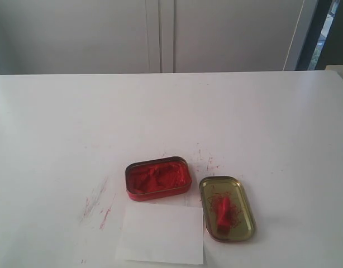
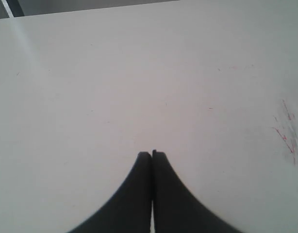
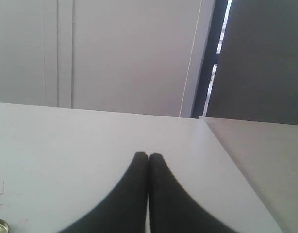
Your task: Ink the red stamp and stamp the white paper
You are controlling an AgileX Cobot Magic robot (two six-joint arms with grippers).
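The left gripper is held with its two dark jaws pressed together, tip to tip, and nothing is gripped between them. The right gripper is likewise closed and empty.

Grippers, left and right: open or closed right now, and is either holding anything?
Left gripper: closed, empty, over bare table.
Right gripper: closed, empty.

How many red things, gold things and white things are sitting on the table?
Red: 2, the red stamp and the tin of red ink paste
Gold: 1, the gold lid that the stamp lies in
White: 1, the white paper
Total: 4
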